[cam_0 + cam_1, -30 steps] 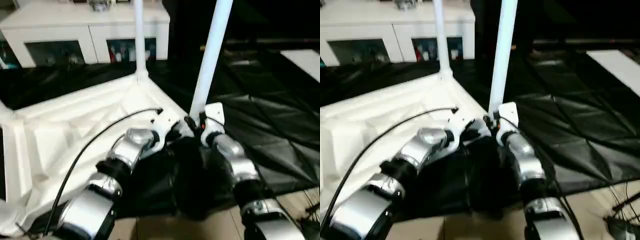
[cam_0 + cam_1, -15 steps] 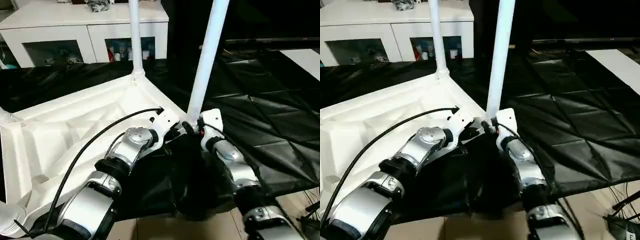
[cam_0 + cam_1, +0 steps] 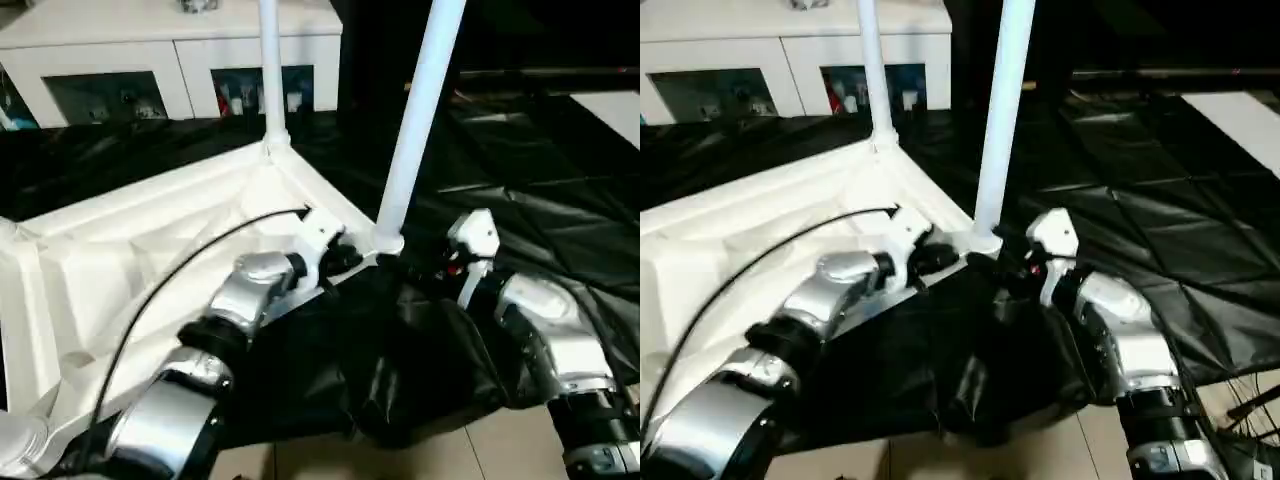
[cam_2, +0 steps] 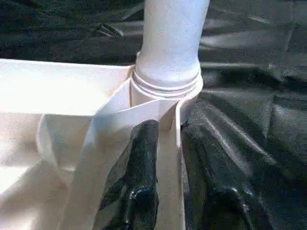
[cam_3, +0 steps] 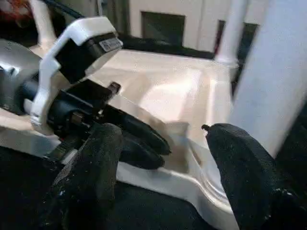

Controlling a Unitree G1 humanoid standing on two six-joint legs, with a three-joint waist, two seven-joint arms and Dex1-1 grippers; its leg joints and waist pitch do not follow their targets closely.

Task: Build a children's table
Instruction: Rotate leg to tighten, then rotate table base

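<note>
Standing nearly upright in a corner socket of the upturned top [image 3: 150, 250], the near leg [image 3: 415, 120] runs its long axis up out of view; a second leg [image 3: 270, 70] stands in the far corner. Both are smooth white tapered plastic tubes; the top's underside is ribbed, resting on crinkled black sheeting [image 3: 560, 200]. The left gripper [image 4: 165, 143] is nearer, its black fingers a little apart astride the thin wall just beside the socket, though whether they pinch it I cannot tell. The right gripper [image 5: 160, 148] stands partly open, holding nothing, the leg just beyond one finger. A white cabinet [image 3: 150, 50] stands behind.
</note>
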